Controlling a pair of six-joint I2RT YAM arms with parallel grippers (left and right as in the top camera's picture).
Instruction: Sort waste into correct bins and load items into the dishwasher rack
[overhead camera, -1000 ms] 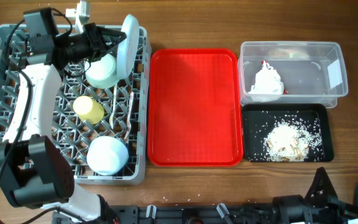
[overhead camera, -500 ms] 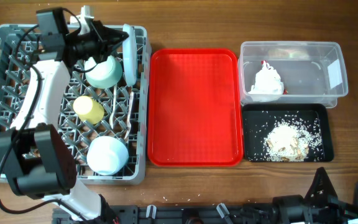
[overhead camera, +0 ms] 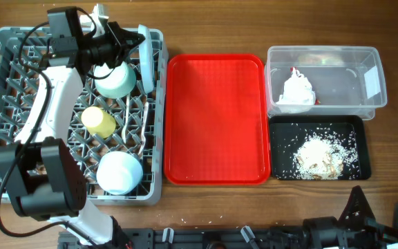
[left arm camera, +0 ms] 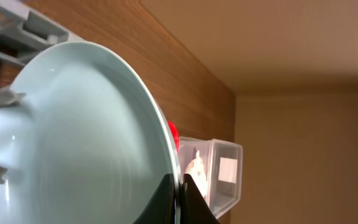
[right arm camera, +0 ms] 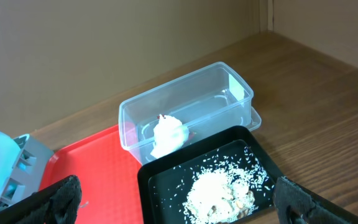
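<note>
Loading is proceeding: the left claw (left arm camera: 179, 186) is clenching the plate (overhead camera: 144, 62), standing it edgewise in the rack (overhead camera: 9, 97). Letting go gently is likely coming next.

The dishwasher rack (overhead camera: 5, 104) fills the left of the overhead frame, the serving tray (overhead camera: 216, 117) lies in the middle just beside it, and at right the plastic tub (overhead camera: 365, 69) sits directly above the shallow tray (overhead camera: 282, 145). In the rack, the plate (overhead camera: 144, 61) stands on edge at upper right, the upper bowl (overhead camera: 116, 81) just left of it, the cup (overhead camera: 99, 122) below that, and the lower bowl (overhead camera: 119, 171) nearest the bottom edge. The napkin (overhead camera: 297, 90) lies in the tub, the rice scraps (overhead camera: 318, 153) in the shallow tray
</note>
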